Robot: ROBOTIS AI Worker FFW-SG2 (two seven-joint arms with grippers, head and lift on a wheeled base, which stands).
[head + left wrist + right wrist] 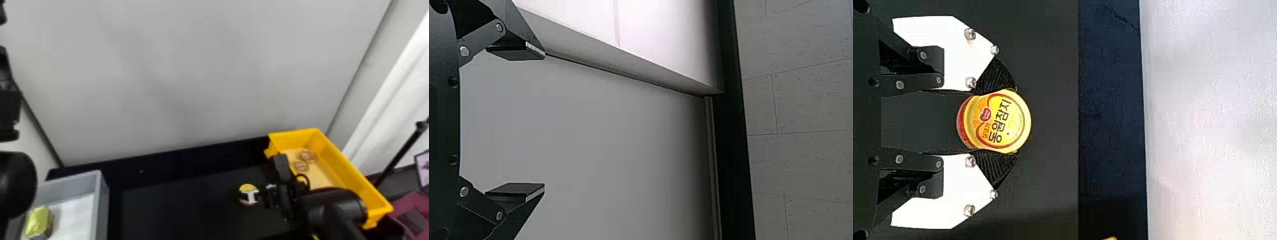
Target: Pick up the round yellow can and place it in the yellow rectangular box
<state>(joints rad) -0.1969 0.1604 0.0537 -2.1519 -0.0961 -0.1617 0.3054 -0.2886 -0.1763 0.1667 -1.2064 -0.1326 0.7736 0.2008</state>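
Note:
In the head view my right gripper [262, 195] is left of the yellow rectangular box [354, 175], over the dark table. It is shut on the round yellow can [247, 189]. The right wrist view has the right gripper [998, 122] with its two dark pads pressed against opposite sides of the round yellow can [1012, 120], whose yellow lid faces the camera. I cannot tell if the can touches the table. Parked at the head view's left edge is my left gripper [9, 108]; in the left wrist view the left gripper [544, 121] stands open, holding nothing.
A grey tray [101, 204] with a yellow-green block [40, 221] stands at the left. Two small round items [307, 155] lie inside the yellow box. A pale wall [178, 79] rises behind the black table [178, 204]. A black pole [399, 156] slants at the right.

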